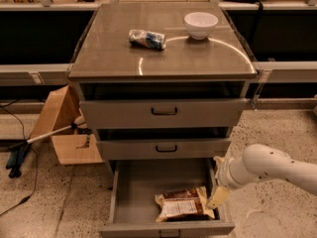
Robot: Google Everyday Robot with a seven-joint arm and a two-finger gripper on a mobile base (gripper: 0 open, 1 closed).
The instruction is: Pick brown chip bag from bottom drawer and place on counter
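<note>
The brown chip bag (pixel 183 205) lies flat, white label up, at the front right of the open bottom drawer (pixel 146 185). My gripper (pixel 218 197) hangs at the end of the white arm (pixel 267 167), which comes in from the right. It is over the drawer's right edge, right beside the bag's right end. I cannot tell whether it touches the bag. The counter (pixel 114 58) is the shiny top of the cabinet above.
A blue-and-white packet (pixel 146 38) and a white bowl (pixel 200 24) sit on the counter's far half. The two upper drawers (pixel 163 112) are slightly ajar. A cardboard box (pixel 62 130) and a white-handled tool (pixel 44 138) stand on the floor at the left.
</note>
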